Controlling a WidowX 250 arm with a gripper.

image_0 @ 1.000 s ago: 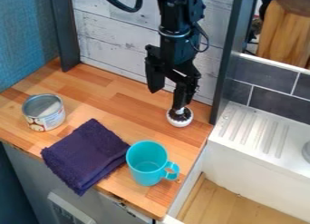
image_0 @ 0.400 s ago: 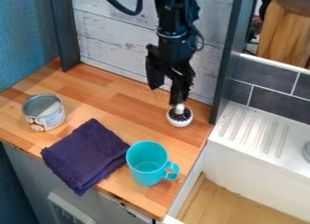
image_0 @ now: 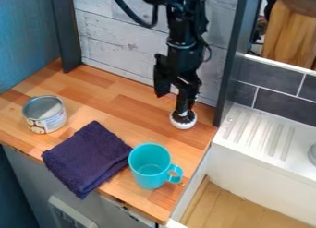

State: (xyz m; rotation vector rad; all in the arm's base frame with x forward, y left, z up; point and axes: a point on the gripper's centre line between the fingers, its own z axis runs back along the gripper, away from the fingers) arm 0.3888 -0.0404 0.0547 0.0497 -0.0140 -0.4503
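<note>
White round pot (image_0: 184,125) w/ a dark top sits near the desk's (image_0: 117,86) right edge, gripper (image_0: 183,112) right at its top. Can't tell if it's open or closed tbh. Main risk imo: pot could tip or skid b/c it's small and rounded, esp. if pushed off-centre. Teal mug (image_0: 147,176) is nearer the front, navy cloth (image_0: 86,158) just beside it, then an open can (image_0: 47,121) further left.

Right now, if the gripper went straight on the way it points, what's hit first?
Likely the small white round item with the dark top, just below the gripper. They overlap in this view, so I can't tell whether there's a gap or contact already.
</note>
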